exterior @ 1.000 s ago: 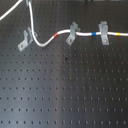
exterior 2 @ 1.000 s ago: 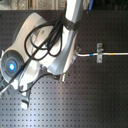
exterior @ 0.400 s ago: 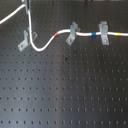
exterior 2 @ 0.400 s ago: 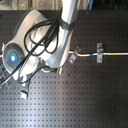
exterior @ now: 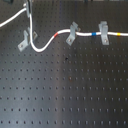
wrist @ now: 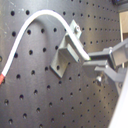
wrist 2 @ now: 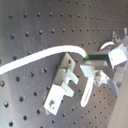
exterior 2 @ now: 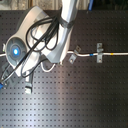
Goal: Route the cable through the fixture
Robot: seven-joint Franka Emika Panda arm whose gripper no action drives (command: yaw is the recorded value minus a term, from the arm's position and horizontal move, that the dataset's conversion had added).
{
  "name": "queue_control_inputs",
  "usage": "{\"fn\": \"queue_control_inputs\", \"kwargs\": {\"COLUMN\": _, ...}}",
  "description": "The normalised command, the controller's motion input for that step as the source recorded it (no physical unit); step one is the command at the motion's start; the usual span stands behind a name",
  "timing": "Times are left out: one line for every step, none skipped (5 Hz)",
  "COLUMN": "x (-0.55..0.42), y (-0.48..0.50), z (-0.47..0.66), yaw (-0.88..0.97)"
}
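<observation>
While the Panda arm [exterior 2: 62,35] is leaning over the black perforated board [exterior: 65,90], its gripper [wrist: 98,65] is pinching the cable [exterior: 42,46] between its fingertips, right beside the fixture [wrist: 66,50]. In both wrist views the white cord is arching up off the board and coming down into the closed fingers [wrist 2: 97,60], passing close over the forked top of the slanted grey bracket [wrist 2: 62,85]. I cannot tell whether the cord is actually sitting between the prongs.

In the first exterior view the fixture [exterior: 24,41] is standing near the first exterior view's left edge. The cable is dropping almost straight down just beside it on the first exterior view's right, then bending at the bottom and climbing away toward the right. From there the red band [exterior: 57,36] is lying just before a second slanted clip [exterior: 72,33]. The cord is running through that clip, then showing a blue band [exterior: 94,34], then passing through the upright clip [exterior: 104,33]. A yellow band [exterior: 117,34] is showing past it.

In the second exterior view the arm's white body is covering most of the fixture's area, and the cord is stretching out past the upright clip [exterior 2: 99,53] to the second exterior view's right edge.
</observation>
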Motion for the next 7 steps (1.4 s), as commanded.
{"fn": "queue_control_inputs", "kwargs": {"x": -0.095, "y": 0.099, "z": 0.29, "yaw": -0.18}}
{"fn": "queue_control_inputs", "kwargs": {"x": -0.089, "y": 0.130, "z": 0.38, "yaw": -0.02}}
{"fn": "queue_control_inputs", "kwargs": {"x": -0.072, "y": 0.230, "z": 0.34, "yaw": 0.00}}
{"fn": "queue_control_inputs", "kwargs": {"x": -0.035, "y": 0.206, "z": 0.32, "yaw": 0.03}}
{"fn": "queue_control_inputs", "kwargs": {"x": -0.111, "y": 0.226, "z": 0.14, "yaw": 0.12}}
{"fn": "queue_control_inputs", "kwargs": {"x": -0.064, "y": 0.250, "z": 0.25, "yaw": 0.11}}
{"fn": "queue_control_inputs", "kwargs": {"x": 0.006, "y": 0.273, "z": 0.41, "yaw": 0.07}}
